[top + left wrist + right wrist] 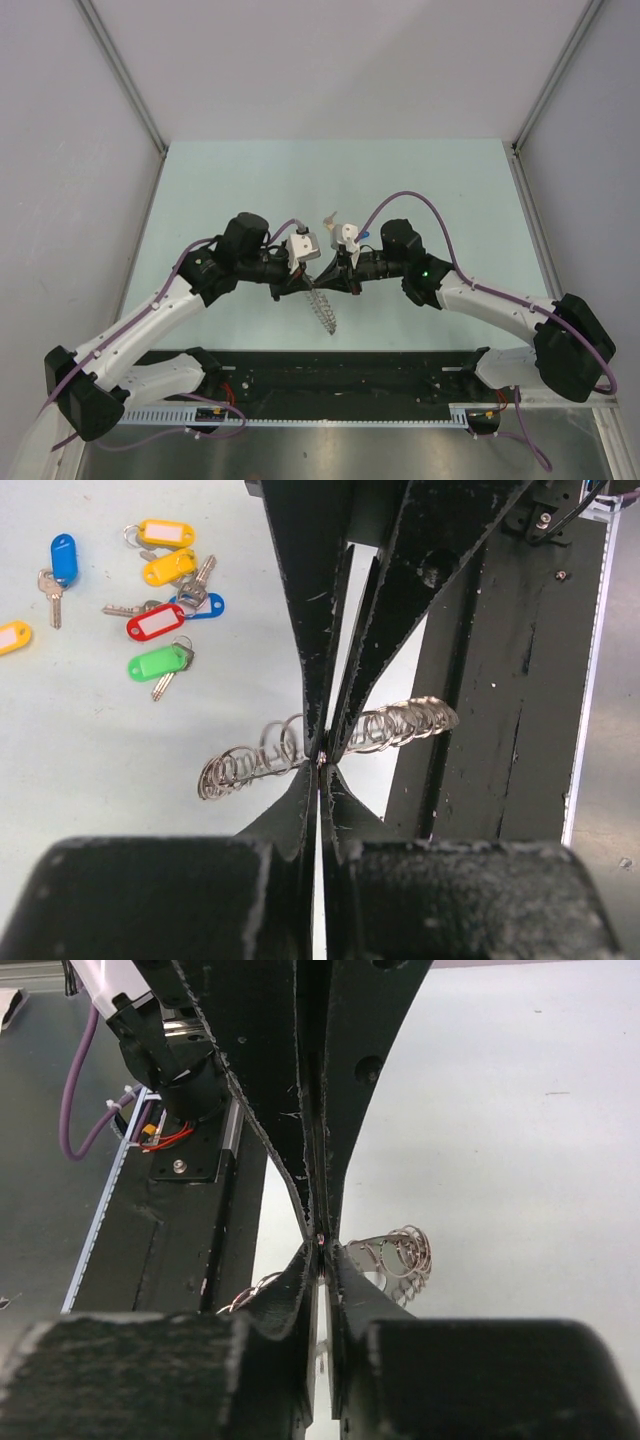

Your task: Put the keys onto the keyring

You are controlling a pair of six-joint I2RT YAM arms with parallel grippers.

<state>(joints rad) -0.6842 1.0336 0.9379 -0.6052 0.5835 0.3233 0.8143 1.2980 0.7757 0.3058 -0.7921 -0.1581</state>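
Silver-grey floppy keyring [395, 723] of linked metal loops is pinched by both the clenched left end effector [322, 764] and the clenched right end effector [320, 1244]. Tiny silver keys [160, 620] with coloured oval tags lie apart on the pale table [100, 810]. One grasp should be kept firm while the other is freed for a key.

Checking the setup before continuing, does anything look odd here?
Yes: the left gripper and right gripper both pinch the keyring at one spot, tip to tip; the keys lie loose on the table.
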